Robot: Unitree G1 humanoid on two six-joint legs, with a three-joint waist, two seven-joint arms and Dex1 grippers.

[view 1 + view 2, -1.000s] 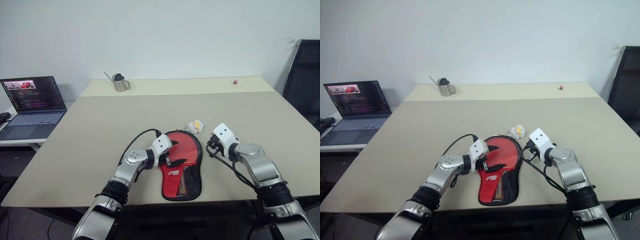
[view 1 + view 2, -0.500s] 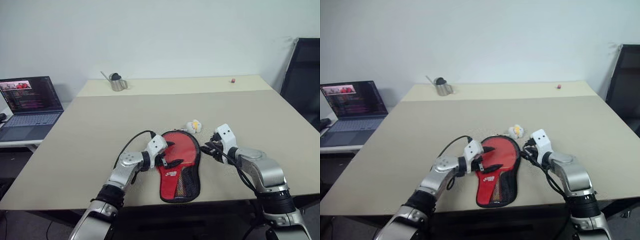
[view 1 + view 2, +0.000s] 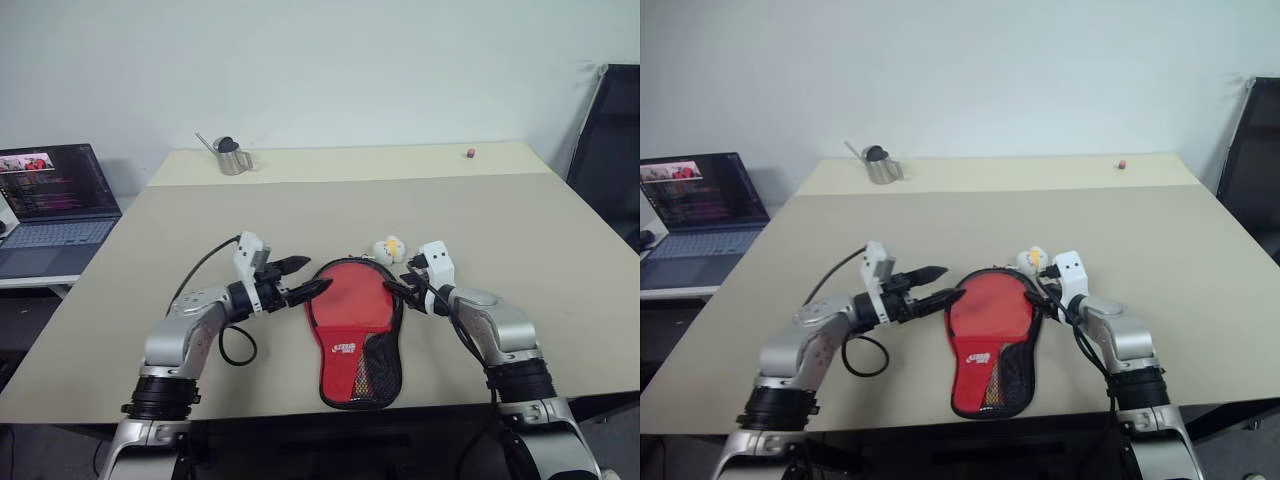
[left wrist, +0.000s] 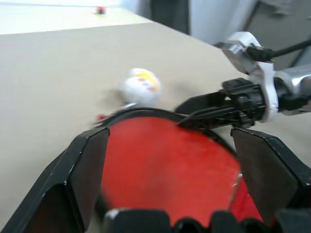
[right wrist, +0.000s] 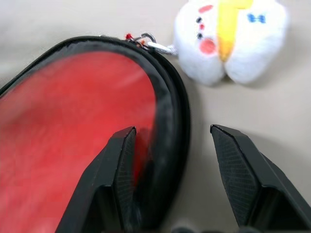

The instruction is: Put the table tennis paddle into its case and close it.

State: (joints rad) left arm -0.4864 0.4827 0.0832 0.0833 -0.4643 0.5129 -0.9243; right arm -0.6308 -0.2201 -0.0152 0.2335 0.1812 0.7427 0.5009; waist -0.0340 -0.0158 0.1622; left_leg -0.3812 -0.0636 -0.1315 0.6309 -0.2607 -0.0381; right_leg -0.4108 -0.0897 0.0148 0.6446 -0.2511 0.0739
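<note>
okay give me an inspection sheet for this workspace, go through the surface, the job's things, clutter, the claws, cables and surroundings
Surface: beige table, flat.
Job's things: red-and-black case lying flat near the front edge, logo and mesh pocket up; whether the paddle is inside, cannot tell.
Clutter: white plush charm clipped at the case's rounded end; metal watering can and small red object at the far edge.
Claws: left claw open beside the case's left rim; right claw open, straddling the right rim.
Cables: black cable looping off the left arm.
Surroundings: open laptop on a side table, black chair, white wall.
</note>
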